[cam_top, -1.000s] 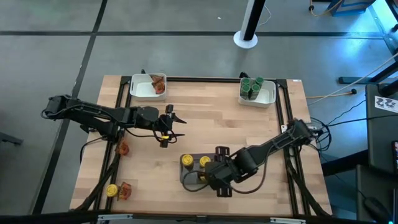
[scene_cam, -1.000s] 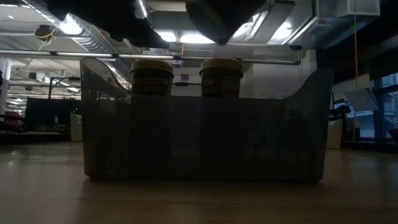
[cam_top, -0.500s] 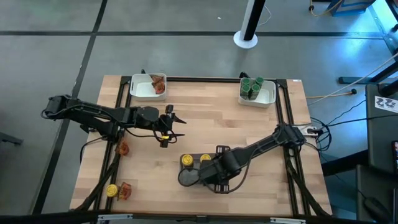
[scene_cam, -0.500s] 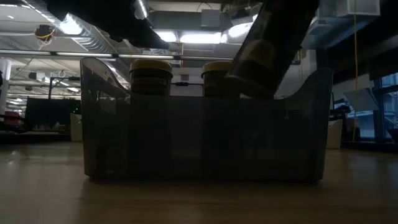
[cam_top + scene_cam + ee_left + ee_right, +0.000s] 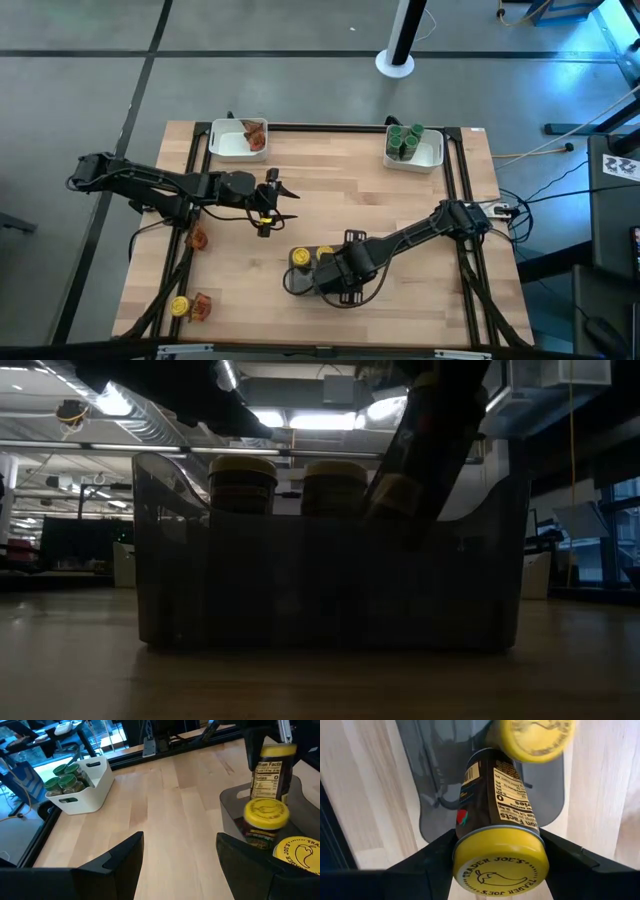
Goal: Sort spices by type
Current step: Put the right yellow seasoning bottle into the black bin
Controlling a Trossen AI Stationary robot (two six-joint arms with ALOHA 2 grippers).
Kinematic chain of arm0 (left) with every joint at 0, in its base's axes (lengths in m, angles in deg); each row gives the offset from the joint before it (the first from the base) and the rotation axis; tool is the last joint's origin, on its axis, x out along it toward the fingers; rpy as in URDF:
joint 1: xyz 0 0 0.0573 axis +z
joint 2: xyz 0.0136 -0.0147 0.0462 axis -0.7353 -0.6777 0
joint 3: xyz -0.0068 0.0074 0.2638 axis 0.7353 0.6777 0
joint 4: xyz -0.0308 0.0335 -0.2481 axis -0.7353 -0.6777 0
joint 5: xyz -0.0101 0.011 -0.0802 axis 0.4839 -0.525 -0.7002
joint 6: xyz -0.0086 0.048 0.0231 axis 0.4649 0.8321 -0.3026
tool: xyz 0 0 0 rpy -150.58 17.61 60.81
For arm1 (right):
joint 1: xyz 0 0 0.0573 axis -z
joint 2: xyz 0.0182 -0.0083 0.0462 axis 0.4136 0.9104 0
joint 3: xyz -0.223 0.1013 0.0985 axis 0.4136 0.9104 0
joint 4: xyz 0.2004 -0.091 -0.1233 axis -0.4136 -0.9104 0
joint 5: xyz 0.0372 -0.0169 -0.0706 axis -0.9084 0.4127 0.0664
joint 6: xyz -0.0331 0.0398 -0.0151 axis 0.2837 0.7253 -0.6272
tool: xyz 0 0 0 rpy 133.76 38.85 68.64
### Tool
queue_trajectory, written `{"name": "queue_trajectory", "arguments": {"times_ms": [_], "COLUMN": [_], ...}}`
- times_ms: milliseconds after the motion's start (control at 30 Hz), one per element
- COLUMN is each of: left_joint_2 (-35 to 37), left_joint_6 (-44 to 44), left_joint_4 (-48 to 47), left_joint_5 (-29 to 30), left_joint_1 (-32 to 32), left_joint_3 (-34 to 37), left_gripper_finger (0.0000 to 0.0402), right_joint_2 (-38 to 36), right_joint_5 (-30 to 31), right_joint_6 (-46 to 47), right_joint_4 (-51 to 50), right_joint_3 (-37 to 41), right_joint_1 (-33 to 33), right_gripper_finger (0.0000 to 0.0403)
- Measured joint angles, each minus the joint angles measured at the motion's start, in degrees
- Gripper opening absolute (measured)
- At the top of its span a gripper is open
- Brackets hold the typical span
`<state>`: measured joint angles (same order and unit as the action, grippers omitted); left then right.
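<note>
While the right gripper (image 5: 497,865) clamps a yellow-lidded jar (image 5: 499,831) tilted over the grey tray (image 5: 300,285) near the bench's front edge, beside two jars (image 5: 265,820) already inside, the left gripper (image 5: 277,204) hangs open mid-bench.

The grey tray (image 5: 300,287) sits near the front edge of the table (image 5: 340,190). In it stand two jars (image 5: 299,258), side by side. A third jar (image 5: 497,827) hangs tilted over the tray, between the fingers of the right gripper (image 5: 335,275). The left gripper (image 5: 272,205) is behind the tray, to its left. Two white trays (image 5: 233,143) lie far behind it, at the back corners.
</note>
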<state>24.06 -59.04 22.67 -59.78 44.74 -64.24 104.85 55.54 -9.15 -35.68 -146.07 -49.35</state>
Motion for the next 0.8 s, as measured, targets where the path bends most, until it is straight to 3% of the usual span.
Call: {"name": "queue_trajectory", "arguments": {"times_ms": [667,800], "left_joint_2": [0.00,0.00], "left_joint_6": [-0.24,-0.24], "left_joint_4": [0.03,0.03], "left_joint_5": [0.00,0.00], "left_joint_1": [0.00,0.00], "left_joint_3": [0.00,0.00], "left_gripper_finger": [0.0233,0.0233], "right_joint_2": [-0.07,-0.20], "right_joint_5": [-0.72,-1.03], "right_joint_6": [-1.74,-2.60], "right_joint_4": [5.74,6.06], "right_joint_3": [9.95,10.34], "right_joint_1": [1.63,1.74], "right_gripper_finger": [0.0241,0.0264]}}
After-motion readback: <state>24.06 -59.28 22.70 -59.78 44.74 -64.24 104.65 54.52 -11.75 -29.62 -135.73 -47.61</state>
